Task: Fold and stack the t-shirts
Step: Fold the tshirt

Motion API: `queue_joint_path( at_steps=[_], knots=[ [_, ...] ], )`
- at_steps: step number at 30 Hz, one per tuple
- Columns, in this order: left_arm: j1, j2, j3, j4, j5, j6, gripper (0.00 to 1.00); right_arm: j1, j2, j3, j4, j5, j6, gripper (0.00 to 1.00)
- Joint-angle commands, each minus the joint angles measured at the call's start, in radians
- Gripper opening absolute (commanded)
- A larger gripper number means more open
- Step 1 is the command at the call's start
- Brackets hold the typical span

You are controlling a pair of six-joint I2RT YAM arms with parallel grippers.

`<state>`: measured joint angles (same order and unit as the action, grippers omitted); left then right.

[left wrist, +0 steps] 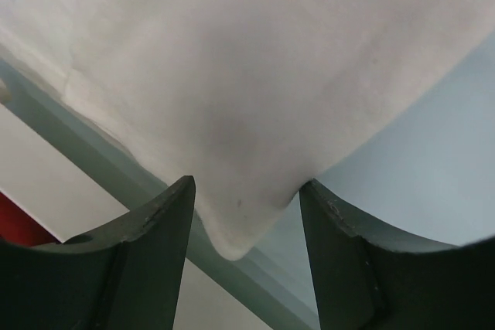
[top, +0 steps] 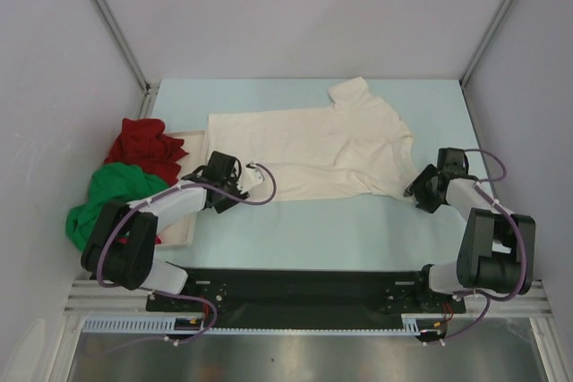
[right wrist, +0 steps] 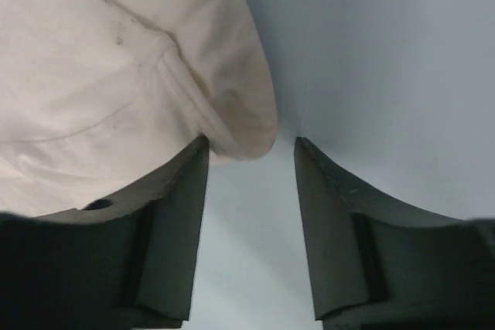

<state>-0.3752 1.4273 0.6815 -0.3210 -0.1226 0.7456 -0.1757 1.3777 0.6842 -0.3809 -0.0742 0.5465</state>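
A pale blue table [top: 358, 221] sits inside plain light-grey walls [top: 295, 6], with aluminium struts [top: 107, 20] running up the back corners.

At the far left a bright green t-shirt [top: 112, 199] lies crumpled, spilling off the table edge. Just behind it is a dark red t-shirt [top: 143, 145], also bunched up. Both rest partly on a flat white tray [top: 183, 221] with a low rim, and they hide most of its left side.

The left gripper [left wrist: 246, 191] is next, low over the table just beside the tray. Its dark fingers [left wrist: 155, 229] stand apart, released, and the near left corner of the cream-white t-shirt [top: 313, 149] lies loose between them.

That shirt is spread flat across the middle of the table, soft and lightly creased. Its hem is toward the tray, its collar points right, and one sleeve reaches toward the back wall.

At the right, the right gripper [right wrist: 251, 148] is down at the shirt's near right edge. Its jaws are also parted and grip nothing; a rounded fold of sleeve lies between the tips, filling most of the gap.
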Motion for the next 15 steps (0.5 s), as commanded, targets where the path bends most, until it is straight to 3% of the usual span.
queue_joint_path(
  at_steps=[1,4,5,6,7,8,9,15],
  knots=[
    [0.021,0.050,-0.007,0.111,-0.040,0.017,0.62,-0.021,0.040,-0.002,0.074,-0.024,0.024,0.49],
    [0.029,0.087,-0.017,0.140,-0.041,0.018,0.56,-0.070,0.031,-0.018,0.080,-0.045,0.026,0.22],
    [0.032,0.096,-0.020,0.145,-0.041,0.017,0.45,-0.090,0.017,-0.025,0.080,-0.044,0.027,0.07],
    [0.030,0.108,-0.023,0.154,-0.040,0.014,0.37,-0.106,-0.018,-0.041,0.079,-0.045,0.030,0.00],
    [0.032,0.114,-0.025,0.155,-0.038,0.012,0.27,-0.152,-0.037,-0.051,0.076,-0.047,0.032,0.00],
    [0.032,0.116,-0.025,0.161,-0.035,0.006,0.07,-0.175,-0.058,-0.061,0.071,-0.052,0.033,0.00],
    [0.032,0.114,-0.023,0.166,-0.031,-0.002,0.00,-0.197,-0.078,-0.067,0.063,-0.065,0.033,0.00],
    [0.032,0.016,0.015,0.050,0.092,-0.057,0.00,-0.383,-0.247,-0.123,-0.029,-0.162,0.044,0.00]
  ],
)
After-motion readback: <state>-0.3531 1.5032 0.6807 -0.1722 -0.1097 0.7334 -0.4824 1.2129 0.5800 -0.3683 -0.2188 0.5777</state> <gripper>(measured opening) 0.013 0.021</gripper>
